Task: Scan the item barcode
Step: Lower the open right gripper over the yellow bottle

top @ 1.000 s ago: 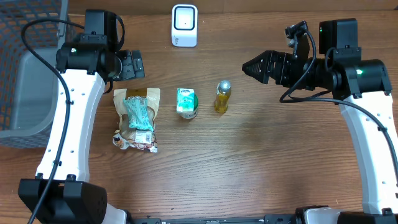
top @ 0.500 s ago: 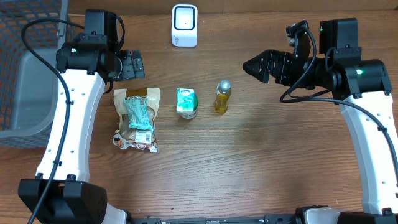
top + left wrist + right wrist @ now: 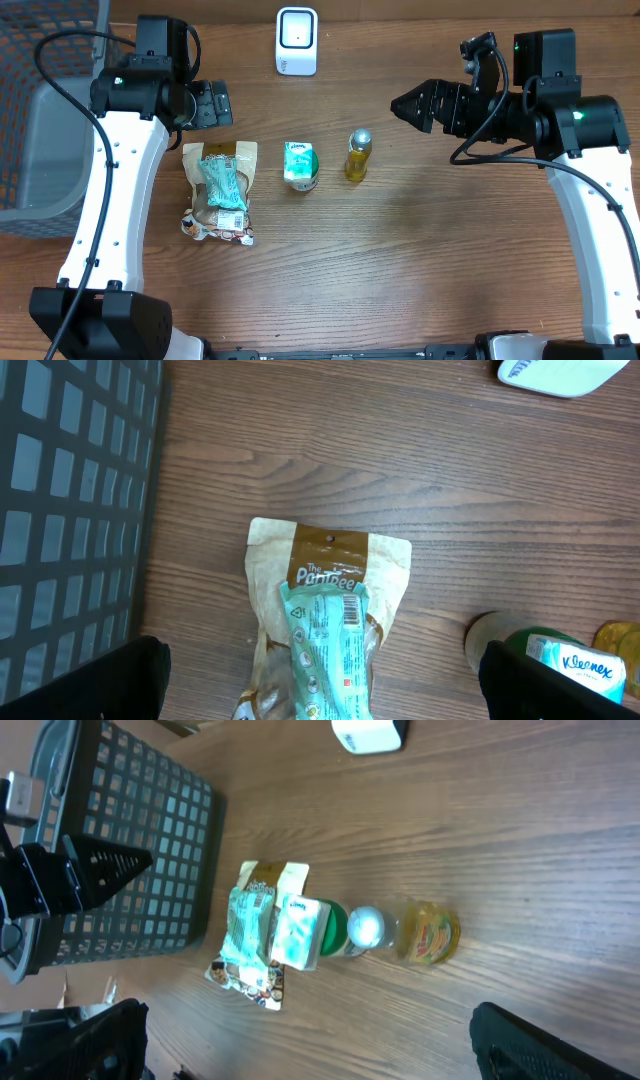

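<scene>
The job looks not yet begun: the snack bag (image 3: 220,190), the tissue pack (image 3: 299,164) and the yellow bottle (image 3: 358,155) sit in a row in the middle of the desk (image 3: 400,260), with the white scanner (image 3: 297,40) at 12 o'clock. The left pincer (image 3: 212,104) at 10 o'clock and the right pincer (image 3: 402,106) at 2 o'clock are both wide open and hold nothing. One thing must be picked up and its barcode shown to the scanner.

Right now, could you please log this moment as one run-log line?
left claw: open, empty | right claw: open, empty | white box-shaped scanner: nothing presented | yellow silver-capped bottle: untouched
</scene>
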